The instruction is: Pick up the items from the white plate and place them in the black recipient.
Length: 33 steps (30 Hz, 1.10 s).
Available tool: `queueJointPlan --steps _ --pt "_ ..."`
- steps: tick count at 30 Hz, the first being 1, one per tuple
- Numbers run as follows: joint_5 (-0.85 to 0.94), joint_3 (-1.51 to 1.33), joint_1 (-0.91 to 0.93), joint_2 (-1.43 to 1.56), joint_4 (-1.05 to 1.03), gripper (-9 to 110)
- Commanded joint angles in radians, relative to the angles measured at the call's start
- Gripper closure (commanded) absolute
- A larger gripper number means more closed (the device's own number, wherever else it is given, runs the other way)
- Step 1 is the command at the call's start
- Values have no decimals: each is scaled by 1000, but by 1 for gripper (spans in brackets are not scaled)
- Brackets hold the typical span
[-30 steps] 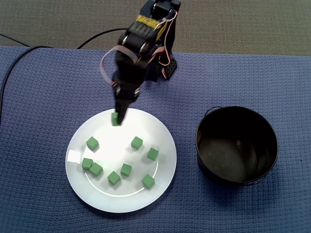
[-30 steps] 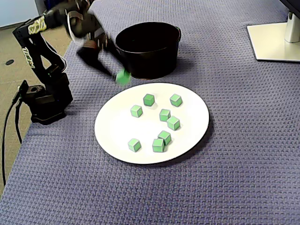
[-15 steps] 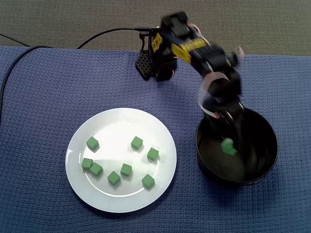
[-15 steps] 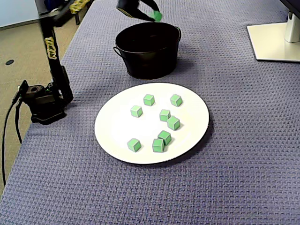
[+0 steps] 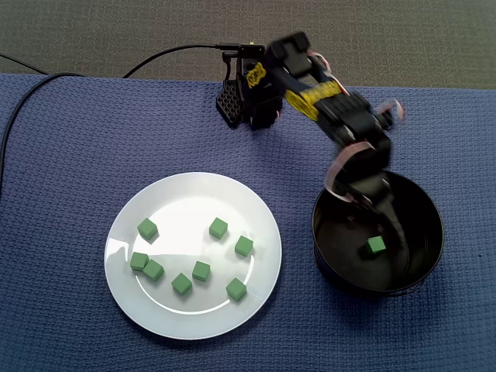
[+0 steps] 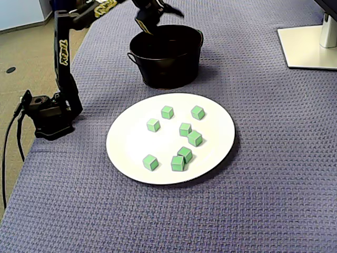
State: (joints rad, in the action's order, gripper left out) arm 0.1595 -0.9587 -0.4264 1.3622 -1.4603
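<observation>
Green cube, in a fixed view, lies loose on the black pot's floor beside my pincer; eight cubes sit on the white plate. In a fixed view my pincer hangs over the black pot, jaws spread wide.

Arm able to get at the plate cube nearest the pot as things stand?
Probably yes: that green cube lies uncovered on the white plate, apart from its neighbours, and the arm hangs over the black pot right beside the plate.
</observation>
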Motion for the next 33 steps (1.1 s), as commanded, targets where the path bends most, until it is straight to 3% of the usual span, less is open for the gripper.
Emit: queueJointPlan --steps 1,5,8,11,15,20,28,33 --pt "-17 40 202 199 -144 47" --pt "-229 -35 448 230 -264 52" --pt "-403 -150 580 206 -272 48" --pt "-531 -233 657 141 -268 43" --pt "-739 -368 683 75 -179 48" --pt "-775 -428 647 -38 -132 44" --pt "-675 -529 595 -144 6 44" --pt "-644 -560 583 -166 43 50"
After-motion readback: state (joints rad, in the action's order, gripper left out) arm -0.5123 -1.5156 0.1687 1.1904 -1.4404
